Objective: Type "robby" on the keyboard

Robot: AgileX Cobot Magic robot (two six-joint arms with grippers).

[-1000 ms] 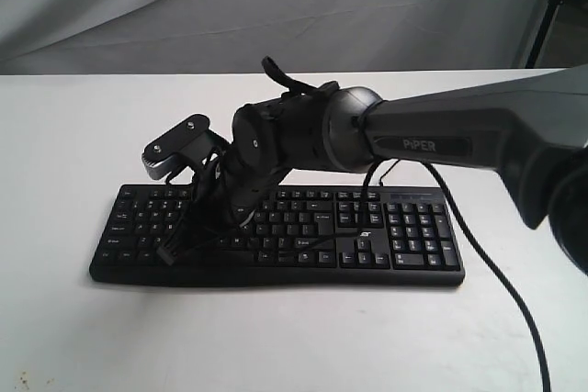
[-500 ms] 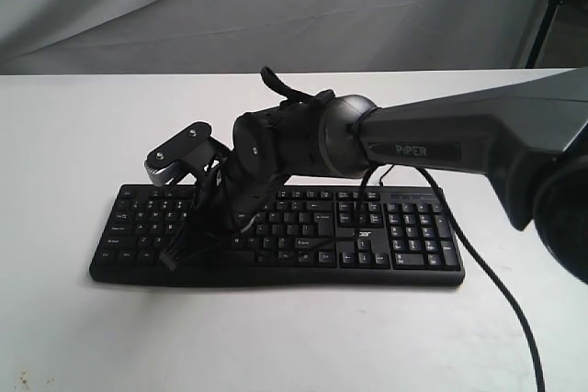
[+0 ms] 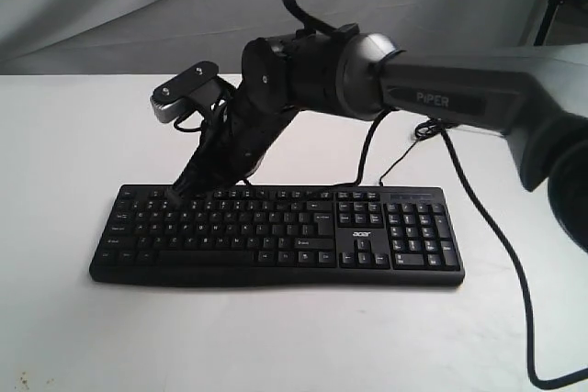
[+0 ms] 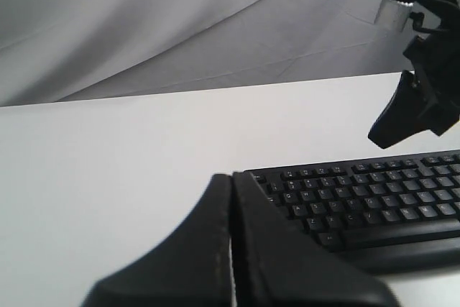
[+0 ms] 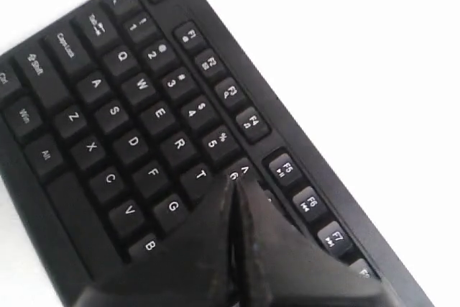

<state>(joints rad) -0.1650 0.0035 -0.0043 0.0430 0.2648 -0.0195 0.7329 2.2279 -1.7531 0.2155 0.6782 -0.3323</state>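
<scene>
The black keyboard (image 3: pixel 276 236), with white legends and an acer logo (image 3: pixel 364 219), lies across the white table. My right arm reaches over from the right. Its gripper (image 3: pixel 177 192) is shut and hangs just above the keyboard's far left rows, touching no key that I can make out. From the right wrist, the shut tip (image 5: pixel 236 182) sits over the 6 key, beside T, on the keyboard (image 5: pixel 129 106). My left gripper (image 4: pixel 231 177) is shut and empty, near the left end of the keyboard (image 4: pixel 374 199). It does not show in the exterior view.
A thin black cable (image 3: pixel 501 263) trails over the table to the right of the keyboard. White table (image 3: pixel 73 135) surrounds the keyboard. A grey cloth backdrop (image 3: pixel 138 6) hangs behind the table's far edge.
My right gripper has lifted off the middle-left keys and swung up and back toward the keyboard's far left rows. The keyboard has stayed where it was.
</scene>
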